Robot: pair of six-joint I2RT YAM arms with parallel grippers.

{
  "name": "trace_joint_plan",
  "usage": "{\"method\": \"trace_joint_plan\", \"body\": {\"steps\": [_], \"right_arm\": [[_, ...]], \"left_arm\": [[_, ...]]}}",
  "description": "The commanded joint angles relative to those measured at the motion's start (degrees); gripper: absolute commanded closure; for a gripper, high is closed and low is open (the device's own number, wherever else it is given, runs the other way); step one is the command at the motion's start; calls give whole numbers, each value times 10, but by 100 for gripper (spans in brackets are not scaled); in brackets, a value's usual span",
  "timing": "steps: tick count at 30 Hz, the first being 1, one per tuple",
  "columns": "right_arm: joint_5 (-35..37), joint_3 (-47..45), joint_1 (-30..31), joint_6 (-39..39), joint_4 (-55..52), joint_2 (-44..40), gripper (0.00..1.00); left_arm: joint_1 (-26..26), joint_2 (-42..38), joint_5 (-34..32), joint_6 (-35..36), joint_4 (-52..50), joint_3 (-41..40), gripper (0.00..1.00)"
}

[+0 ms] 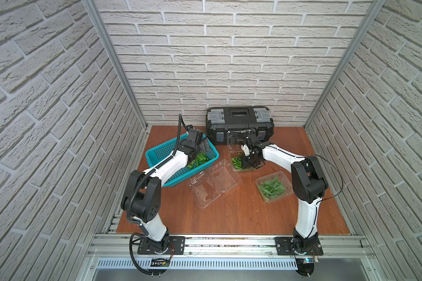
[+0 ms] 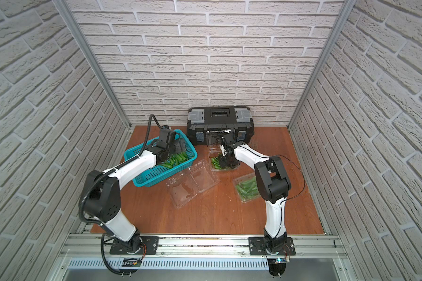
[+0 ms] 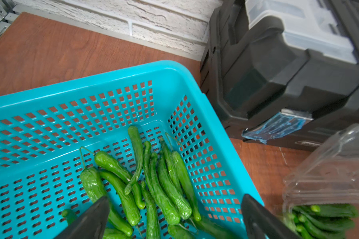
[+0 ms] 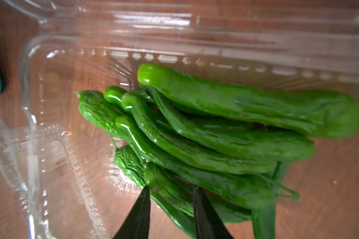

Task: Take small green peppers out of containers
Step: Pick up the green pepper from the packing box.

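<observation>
The brown wooden counter [image 1: 229, 214] holds everything. At the back, against the brick wall, sits a big black toolbox [image 1: 239, 116] with grey latches. In front of it and to the left is a teal basket [image 1: 156, 150] full of little holes. Three clear plastic boxes lie on the counter. The empty clear box [image 1: 212, 185] lies wide open in the middle, just beside the basket. The far clear box [image 1: 236, 138] is open too, and its lid stands up against the toolbox. The near clear box [image 1: 288, 192] sits on the right, near the right arm, and I cannot tell if its lid is on. The left pincer [image 3: 174, 215] hangs over the basket, spread as wide as it goes, with nothing in it. The right pincer [image 4: 171, 192] reaches down into the far clear box. Its two tips are close together, with no pepper pinched between them yet. The small green peppers [image 3: 166, 186] are in three places. One bunch lies in a corner of the basket, under the left pincer. A shiny pile [image 4: 236, 103] lies in the far clear box. More peppers [image 1: 272, 187] fill the near clear box.
</observation>
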Motion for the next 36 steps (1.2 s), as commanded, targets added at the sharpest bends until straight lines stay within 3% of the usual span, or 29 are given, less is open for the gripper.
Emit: {"method": "trace_joint_plan", "body": {"steps": [1, 17, 24, 28, 36], "right_arm": [[-10, 10, 3, -22, 0, 14, 64], [-30, 18, 5, -18, 23, 48, 67], [-12, 22, 5, -3, 23, 48, 80], [-31, 20, 6, 1, 26, 42, 94], [-42, -8, 5, 11, 48, -42, 96]], "left_arm": [[4, -10, 5, 10, -6, 4, 2], [-1, 22, 25, -18, -6, 25, 2], [-12, 40, 30, -21, -5, 46, 2], [-17, 45, 31, -28, -3, 49, 2], [-21, 30, 32, -47, 14, 30, 2]]}}
